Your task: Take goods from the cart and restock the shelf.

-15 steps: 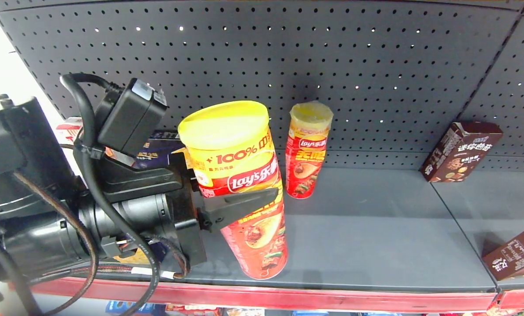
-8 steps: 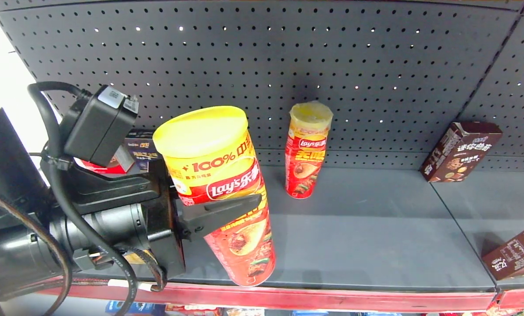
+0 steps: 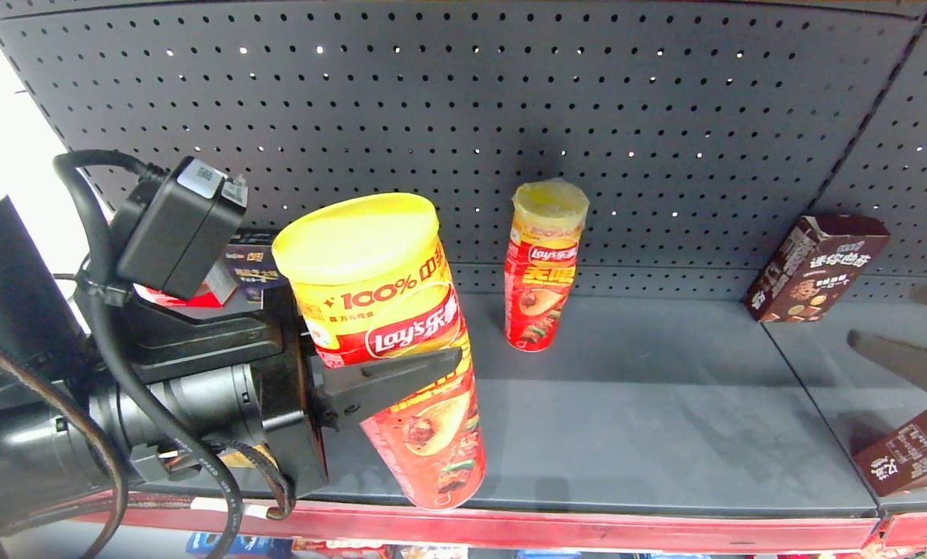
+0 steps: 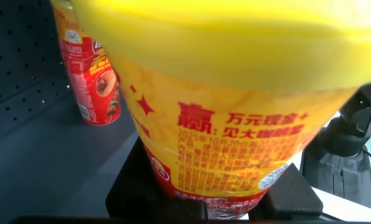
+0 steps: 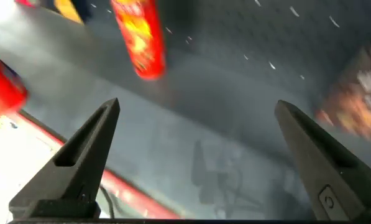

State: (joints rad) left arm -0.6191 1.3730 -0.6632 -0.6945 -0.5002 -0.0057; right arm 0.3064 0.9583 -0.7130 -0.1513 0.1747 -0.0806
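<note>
My left gripper [image 3: 401, 365] is shut on a tall chips can [image 3: 386, 334] with a yellow lid and red lower body. The can tilts, its base over the front edge of the grey shelf [image 3: 626, 419]. In the left wrist view the held can [image 4: 222, 124] rises close up from the left gripper [image 4: 204, 202]. A second, matching can [image 3: 545, 268] stands upright near the pegboard back, to the right of the held one and apart from it. My right gripper [image 3: 918, 326] shows at the far right, open with nothing between its fingers; from its own camera the right gripper [image 5: 204, 155] faces the shelf and the standing can [image 5: 138, 37].
A brown box [image 3: 817, 268] leans against the pegboard at the right. Another brown box [image 3: 914, 450] lies at the right edge near the front. Small boxes [image 3: 246, 264] sit behind my left arm. A red strip [image 3: 588, 532] lines the shelf front. Bare shelf lies between the cans and the brown boxes.
My left gripper moved left and toward the shelf front with the can over the first half second, then held almost still. The right gripper's fingers have come into the head view at the right edge.
</note>
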